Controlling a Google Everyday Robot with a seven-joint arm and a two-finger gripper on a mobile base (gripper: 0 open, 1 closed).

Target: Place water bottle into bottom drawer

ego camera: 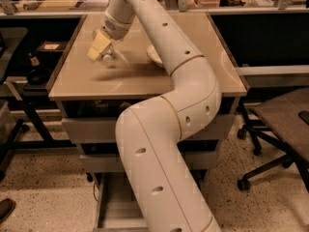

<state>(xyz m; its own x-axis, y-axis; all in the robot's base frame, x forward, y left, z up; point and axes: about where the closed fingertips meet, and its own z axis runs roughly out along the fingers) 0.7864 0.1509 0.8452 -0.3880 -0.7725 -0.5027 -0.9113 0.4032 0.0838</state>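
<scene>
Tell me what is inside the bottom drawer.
Only plain grey floor shows in the bottom drawer; the arm covers its right side. The water bottle is up on the tabletop at the gripper.

Arm stretched forward, elbow bent; hand angled down at far left.

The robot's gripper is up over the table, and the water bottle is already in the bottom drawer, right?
Not quite. In the camera view the water bottle is up at the gripper over the table; no bottle shows in the bottom drawer.
</scene>
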